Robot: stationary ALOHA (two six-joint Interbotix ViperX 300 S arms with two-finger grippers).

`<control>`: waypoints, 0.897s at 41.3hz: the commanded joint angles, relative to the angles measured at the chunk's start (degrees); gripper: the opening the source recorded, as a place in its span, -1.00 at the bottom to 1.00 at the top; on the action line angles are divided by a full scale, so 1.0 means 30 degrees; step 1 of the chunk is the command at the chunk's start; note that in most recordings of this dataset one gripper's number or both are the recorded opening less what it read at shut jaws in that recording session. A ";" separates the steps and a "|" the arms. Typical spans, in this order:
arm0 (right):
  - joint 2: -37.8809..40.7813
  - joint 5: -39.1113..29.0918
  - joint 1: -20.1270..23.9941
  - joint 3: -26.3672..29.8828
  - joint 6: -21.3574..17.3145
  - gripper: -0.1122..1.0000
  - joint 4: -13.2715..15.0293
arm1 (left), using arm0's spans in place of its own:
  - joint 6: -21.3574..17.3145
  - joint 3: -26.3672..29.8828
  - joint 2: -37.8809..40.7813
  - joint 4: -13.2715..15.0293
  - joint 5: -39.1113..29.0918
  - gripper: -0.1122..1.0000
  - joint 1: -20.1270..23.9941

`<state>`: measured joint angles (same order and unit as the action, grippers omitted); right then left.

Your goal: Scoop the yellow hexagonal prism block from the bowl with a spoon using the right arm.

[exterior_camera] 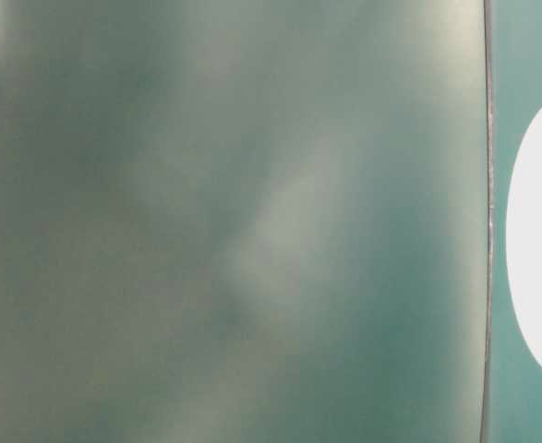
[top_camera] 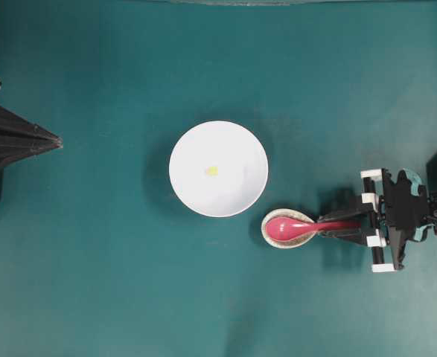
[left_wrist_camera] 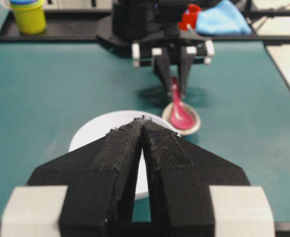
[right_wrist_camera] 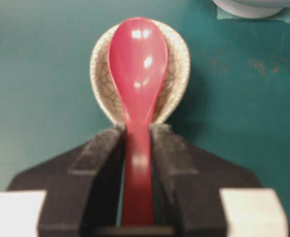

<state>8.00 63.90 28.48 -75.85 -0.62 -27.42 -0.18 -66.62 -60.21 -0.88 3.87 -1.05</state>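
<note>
The white bowl (top_camera: 233, 160) sits mid-table with the tiny yellow hexagonal prism block (top_camera: 211, 170) on its floor. Right of it the pink-red spoon (top_camera: 289, 225) lies with its scoop in a small speckled beige dish (top_camera: 278, 239), handle pointing right. My right gripper (top_camera: 345, 223) is low over the handle. In the right wrist view its fingers press both sides of the spoon (right_wrist_camera: 137, 59) handle, the gripper (right_wrist_camera: 137, 132) shut on it. My left gripper (top_camera: 54, 139) is held up at the left edge, its tips (left_wrist_camera: 143, 120) together and, in the left wrist view, hiding the block in the bowl (left_wrist_camera: 93, 131).
The beige dish (right_wrist_camera: 177, 69) stays under the scoop. The bowl's rim (right_wrist_camera: 251, 6) shows at the top right of the right wrist view. Behind the table stand a yellow tub (left_wrist_camera: 28, 15) and a blue cloth (left_wrist_camera: 224, 17). The table-level view is mostly blur, with the bowl (exterior_camera: 538, 240) at its right.
</note>
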 commanded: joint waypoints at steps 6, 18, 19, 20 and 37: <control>-0.0381 0.0205 0.0088 0.0234 0.0029 -0.36 0.0029 | 0.0000 0.0439 0.0205 -0.0029 0.0088 -0.70 -0.0029; -0.3076 -0.0410 -0.0117 0.0176 0.0205 -0.36 -0.0029 | 0.0029 0.0439 0.0146 -0.0029 0.0000 -0.70 -0.0029; -0.3457 -0.0645 -0.0176 0.0205 0.0293 -0.36 -0.0029 | 0.0029 0.0439 0.0146 -0.0029 -0.0029 -0.70 -0.0029; -0.3721 -0.0850 -0.0234 0.0205 0.0352 -0.36 0.0000 | 0.0029 0.0439 0.0146 -0.0029 -0.0059 -0.70 -0.0029; -0.9551 -0.9053 -0.4424 0.2139 0.2520 -0.36 -0.0029 | 0.0146 0.0498 0.0000 -0.0029 -0.0703 -0.70 -0.0029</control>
<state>-16.70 42.36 18.11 -71.98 5.71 -27.42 0.09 -66.62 -60.38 -0.79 1.93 -1.05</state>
